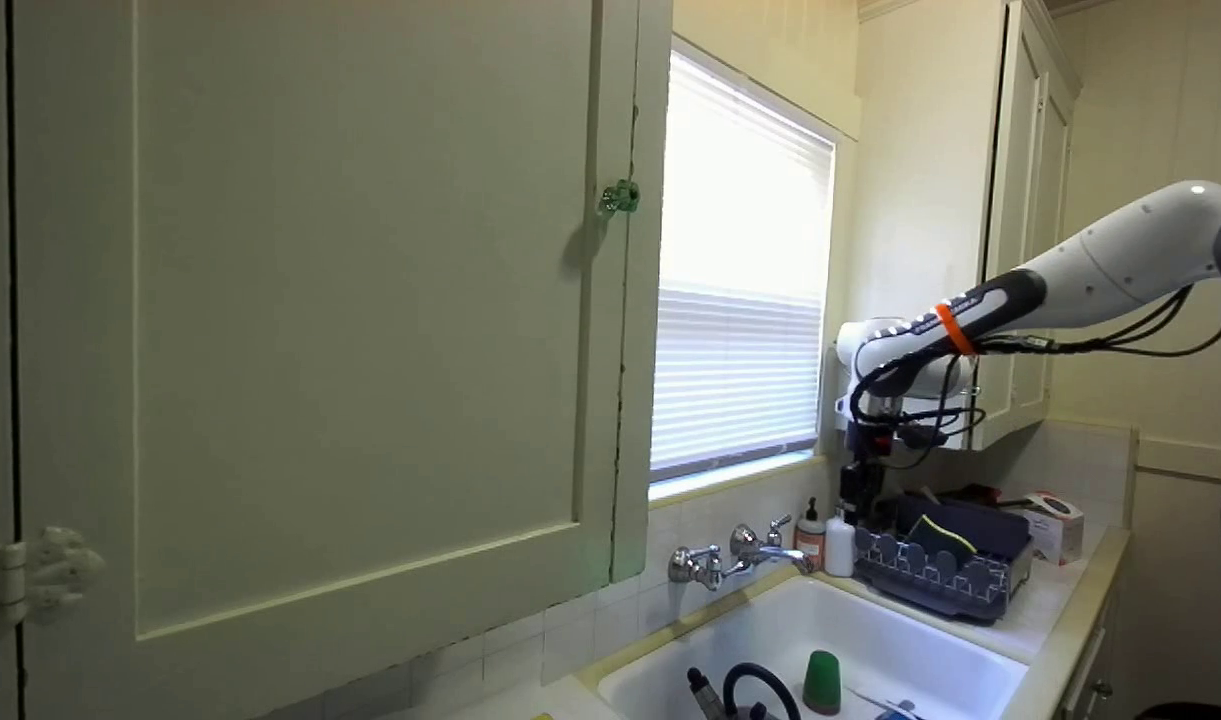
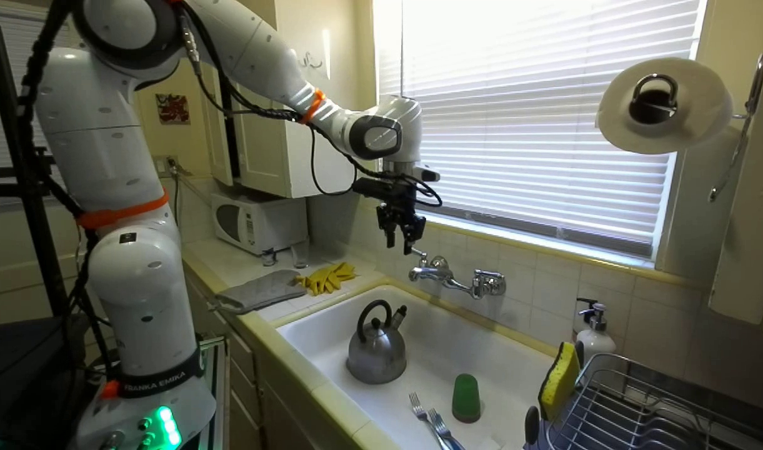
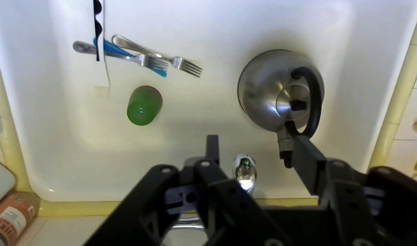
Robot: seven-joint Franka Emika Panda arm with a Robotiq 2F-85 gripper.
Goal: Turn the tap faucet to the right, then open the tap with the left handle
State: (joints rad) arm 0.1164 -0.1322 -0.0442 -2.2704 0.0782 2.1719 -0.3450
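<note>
1. Tap faucet [image 2: 434, 274], all shiny chrome, juts from a white-tiled wall [image 2: 543, 300] above a glossy white sink [image 2: 509, 369], its short, slim spout [image 3: 245, 172] reaching out over it.

2. Black two-fingered hand [image 2: 399, 247] hangs close above the fixture, its dark fingers [image 3: 212, 147] spread with a gap and gripping nothing. From the wrist view, the spout's tip shows between them; whether either touches the chrome cannot be told.

3. Spout should prove rigid and slick, free to swivel but anchored at its root; weight hardly counts, since the wall bears it. A sideways push near the tip would likely give the best leverage for the swing right.

4. Polished metal may slip in a hard pinch, so a loose straddle bearing on the spout's side looks the safer hold; any upward or downward load could strain the joints.

5. Small chrome left handle [image 2: 420, 253], perched on a short stem on the side nearer the round steel kettle [image 2: 376, 359], will probably resist more than the spout. Its outer end looks the place to press, gently, as a fingertip could skid off. Matching chrome right handle [image 1: 776, 529] is best left untouched.
</note>
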